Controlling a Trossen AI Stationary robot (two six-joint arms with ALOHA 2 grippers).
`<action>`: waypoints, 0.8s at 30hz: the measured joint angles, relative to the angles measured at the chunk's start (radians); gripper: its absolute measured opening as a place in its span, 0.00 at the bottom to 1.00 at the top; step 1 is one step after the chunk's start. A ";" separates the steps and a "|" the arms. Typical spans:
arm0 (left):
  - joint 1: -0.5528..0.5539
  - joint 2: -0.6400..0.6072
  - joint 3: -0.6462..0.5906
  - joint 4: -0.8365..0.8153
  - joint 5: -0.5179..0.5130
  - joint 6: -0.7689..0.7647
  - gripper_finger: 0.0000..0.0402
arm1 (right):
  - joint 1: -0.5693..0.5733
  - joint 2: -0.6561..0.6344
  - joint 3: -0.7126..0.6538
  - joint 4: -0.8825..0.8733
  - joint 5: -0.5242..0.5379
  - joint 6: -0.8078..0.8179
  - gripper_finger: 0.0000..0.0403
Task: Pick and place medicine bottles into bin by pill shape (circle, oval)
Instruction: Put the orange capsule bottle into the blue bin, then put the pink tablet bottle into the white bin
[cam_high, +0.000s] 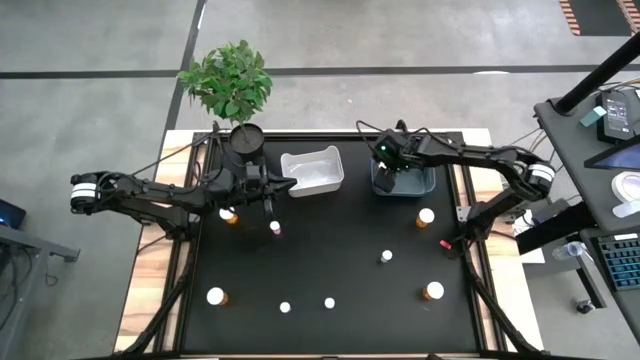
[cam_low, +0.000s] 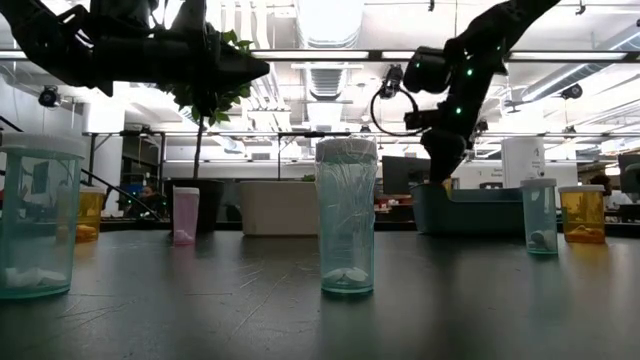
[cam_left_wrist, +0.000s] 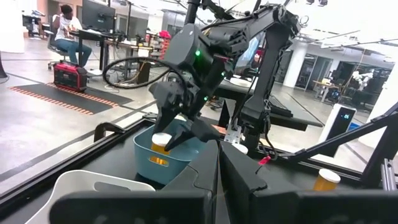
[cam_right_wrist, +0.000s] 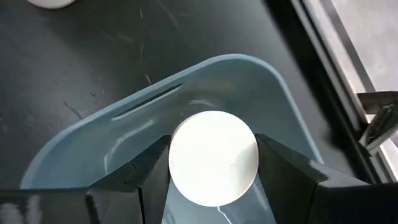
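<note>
Right wrist view: my right gripper (cam_right_wrist: 213, 165) pinches a light, rigid, smooth medicine bottle (cam_right_wrist: 213, 157) by its cap above the blue bin (cam_right_wrist: 280, 99).

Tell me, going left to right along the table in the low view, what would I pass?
Large clear bottle → pink bottle → white bin → tall clear bottle → blue bin → small clear bottle → amber bottle.

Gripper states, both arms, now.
Left gripper: shut, holding nothing, beside the white bin.
Right gripper: closed on a white-capped amber bottle, held over the blue bin.
</note>
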 joint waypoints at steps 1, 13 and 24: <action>0.000 0.000 0.000 0.000 0.000 0.000 0.00 | 0.000 0.009 0.000 0.002 0.000 0.000 0.50; 0.000 0.000 0.000 0.000 0.000 0.000 0.00 | 0.000 0.030 0.000 0.005 0.001 0.013 0.55; 0.000 0.000 0.000 0.000 0.000 -0.001 0.00 | 0.000 0.028 0.000 0.004 0.009 0.016 0.71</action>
